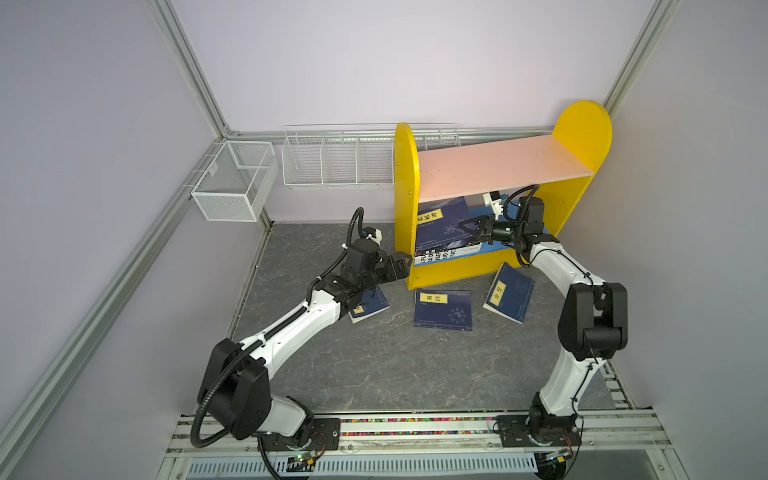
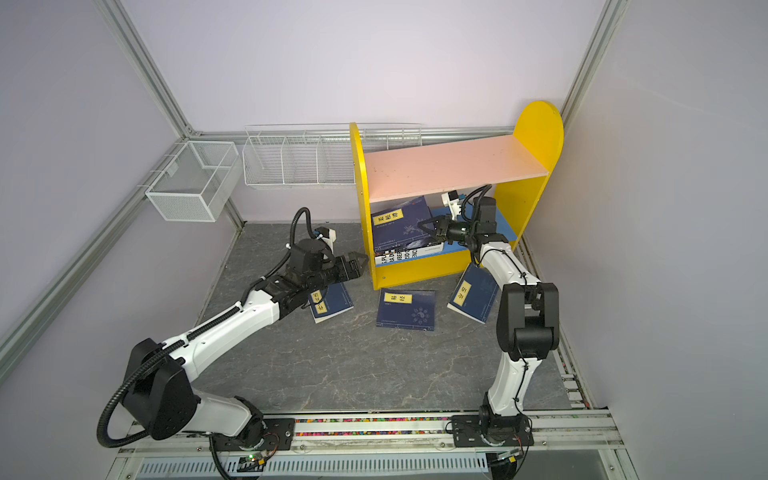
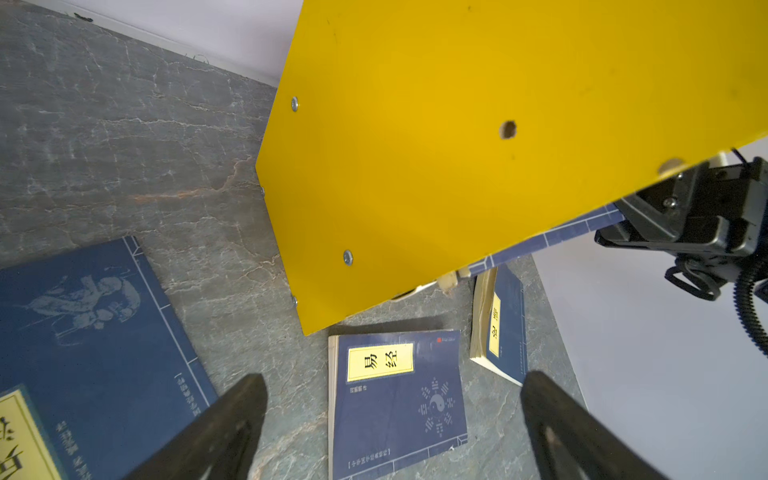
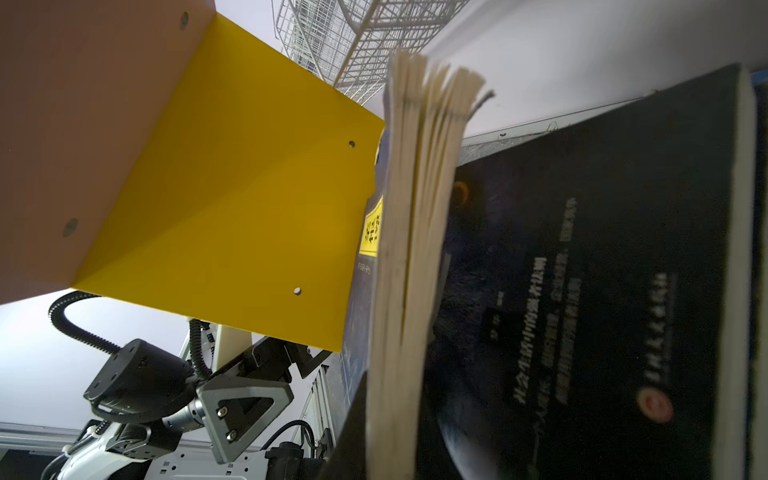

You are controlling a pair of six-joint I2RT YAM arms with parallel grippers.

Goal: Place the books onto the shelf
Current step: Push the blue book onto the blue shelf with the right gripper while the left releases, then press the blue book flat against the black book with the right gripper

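Note:
The shelf [image 1: 494, 162] stands at the back right. On its blue lower board a navy book [image 1: 438, 220] leans over black books on a flat white-and-blue book [image 1: 440, 257]. My right gripper [image 1: 464, 226] reaches into that tier, shut on the navy book's page edge [image 4: 415, 249], with a black book [image 4: 582, 291] beside it. Three navy books lie on the floor: one [image 1: 372, 305] under my left arm, one [image 1: 442, 309] before the shelf, one [image 1: 509, 293] propped against the shelf's front. My left gripper [image 1: 405, 266] [image 3: 395, 378] is open and empty beside the left side panel [image 3: 457, 145].
Two white wire baskets [image 1: 235, 180] [image 1: 336, 162] hang, one on the left wall and one on the back wall, left of the shelf. Walls close in the grey marbled floor [image 1: 374, 365] on three sides. A metal rail [image 1: 415, 428] carrying both arm bases runs along the front.

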